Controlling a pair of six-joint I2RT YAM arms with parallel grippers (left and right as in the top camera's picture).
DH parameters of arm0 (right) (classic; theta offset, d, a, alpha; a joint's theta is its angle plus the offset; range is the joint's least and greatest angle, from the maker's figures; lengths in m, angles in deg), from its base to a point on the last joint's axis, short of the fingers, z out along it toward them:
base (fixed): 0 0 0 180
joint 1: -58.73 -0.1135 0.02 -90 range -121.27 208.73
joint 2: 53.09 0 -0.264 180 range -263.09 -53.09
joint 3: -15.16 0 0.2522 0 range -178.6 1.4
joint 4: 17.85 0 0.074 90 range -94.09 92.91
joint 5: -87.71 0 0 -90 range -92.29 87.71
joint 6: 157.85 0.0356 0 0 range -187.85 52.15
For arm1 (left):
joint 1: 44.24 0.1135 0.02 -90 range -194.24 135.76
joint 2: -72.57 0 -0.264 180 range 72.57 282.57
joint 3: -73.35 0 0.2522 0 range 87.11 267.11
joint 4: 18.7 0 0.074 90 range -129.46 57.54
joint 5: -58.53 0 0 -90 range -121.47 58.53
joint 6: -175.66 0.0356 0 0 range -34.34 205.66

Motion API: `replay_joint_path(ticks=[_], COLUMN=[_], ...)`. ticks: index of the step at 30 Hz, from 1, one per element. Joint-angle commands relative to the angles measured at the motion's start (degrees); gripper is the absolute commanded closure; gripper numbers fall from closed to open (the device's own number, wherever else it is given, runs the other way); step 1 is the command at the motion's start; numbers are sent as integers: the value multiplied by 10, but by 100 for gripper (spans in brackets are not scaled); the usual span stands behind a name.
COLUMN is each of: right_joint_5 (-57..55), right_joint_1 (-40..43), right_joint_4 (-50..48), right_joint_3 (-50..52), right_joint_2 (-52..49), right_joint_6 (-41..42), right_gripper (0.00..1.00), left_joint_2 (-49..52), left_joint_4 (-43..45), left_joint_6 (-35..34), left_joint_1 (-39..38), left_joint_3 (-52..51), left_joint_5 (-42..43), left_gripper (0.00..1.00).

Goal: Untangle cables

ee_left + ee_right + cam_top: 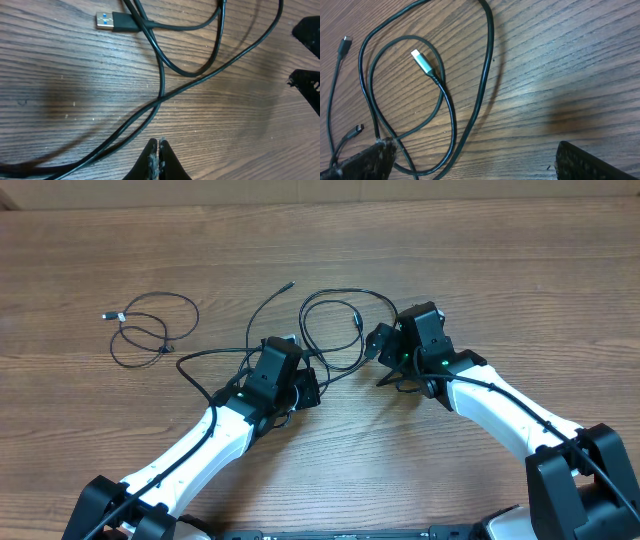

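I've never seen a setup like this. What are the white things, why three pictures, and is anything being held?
The white jointed things are two robot arms, the left arm and the right arm, at a wooden table. Each ends in a two-finger gripper. The wide picture comes from a camera above; the other two come from cameras on the wrists, looking past the fingers. Thin black cables lie looped over each other between the arms, and one smaller cable lies apart near the picture's left edge. The left wrist view shows a USB plug, the right a silver-tipped plug. The left gripper is shut with no cable visible between its fingers; the right gripper is open. Nothing is held.
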State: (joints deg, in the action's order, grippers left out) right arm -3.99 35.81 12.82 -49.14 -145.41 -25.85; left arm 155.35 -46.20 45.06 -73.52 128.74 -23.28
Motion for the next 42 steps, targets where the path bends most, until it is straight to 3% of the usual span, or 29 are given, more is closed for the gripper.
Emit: replay_joint_path(ticks=[1,42], right_joint_5=[1,1], right_joint_1=[-2,-2], right_joint_4=[-4,-4], right_joint_3=[3,3], right_joint_2=[-2,-2], right_joint_6=[2,2], right_gripper=[0,0], left_joint_2=[4,4], left_joint_4=[3,0], left_joint_6=[-8,-15], left_joint_1=[-4,-4], left_joint_3=[5,5], left_joint_5=[-18,-29], left_gripper=[94,92])
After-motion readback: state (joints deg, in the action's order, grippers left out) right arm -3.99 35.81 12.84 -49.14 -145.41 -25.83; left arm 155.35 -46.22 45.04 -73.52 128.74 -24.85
